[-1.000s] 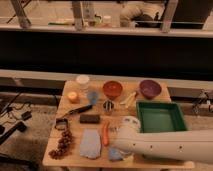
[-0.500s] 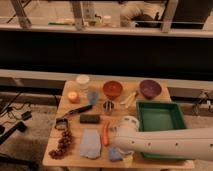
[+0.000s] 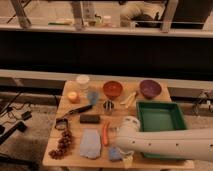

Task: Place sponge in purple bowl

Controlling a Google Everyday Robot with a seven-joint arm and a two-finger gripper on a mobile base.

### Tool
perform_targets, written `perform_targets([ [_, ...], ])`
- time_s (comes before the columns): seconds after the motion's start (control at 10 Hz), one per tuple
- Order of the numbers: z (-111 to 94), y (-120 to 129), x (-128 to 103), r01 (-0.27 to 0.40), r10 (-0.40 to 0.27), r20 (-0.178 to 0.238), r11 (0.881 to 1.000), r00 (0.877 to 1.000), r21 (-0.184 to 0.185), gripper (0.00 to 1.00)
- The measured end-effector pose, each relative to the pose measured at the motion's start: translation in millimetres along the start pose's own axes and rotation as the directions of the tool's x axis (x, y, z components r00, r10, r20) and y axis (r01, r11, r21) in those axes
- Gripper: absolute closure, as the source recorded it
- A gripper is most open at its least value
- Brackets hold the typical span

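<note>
Tool (image 3: 119,150) hangs spread wide, gripping nothing, having dropped lower over the front of the counter (image 3: 75,161); purple bowl (image 3: 150,88) sits well apart at the far right; sponge (image 3: 115,154) lies just beneath the tool, so grasping looks next

Robot lab: prop-strewn wooden table (image 3: 131,85), hand (image 3: 118,149) at its front edge

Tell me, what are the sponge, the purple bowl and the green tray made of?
Sponge: probably soft foam; matte, blue-grey block. Purple bowl: likely plastic; smooth, dark, evenly coloured. Green tray: seemingly plastic; uniform colour, raised rim. The gripper hangs right over the sponge, beside the tray.
</note>
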Motion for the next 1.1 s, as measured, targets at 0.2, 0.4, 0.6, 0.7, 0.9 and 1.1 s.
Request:
perform_targets([
  [0.2, 0, 1, 1, 0.001, -0.001, 0.008, 1.0, 1.0, 0.002, 0.43],
  [0.4, 2, 1, -1, 0.012, -0.012, 0.014, 1.0, 1.0, -0.003, 0.61],
  [0.6, 4, 1, -1, 0.018, -0.018, 0.018, 1.0, 1.0, -0.008, 0.77],
  [0.7, 4, 1, -1, 0.02, -0.02, 0.021, 1.0, 1.0, -0.01, 0.89],
  [0.9, -4, 0, 4, 0.012, -0.013, 0.023, 1.0, 1.0, 0.005, 0.97],
  [1.1, -27, -2, 8, 0.007, -0.008, 0.02, 0.999, 1.0, 0.05, 0.97],
])
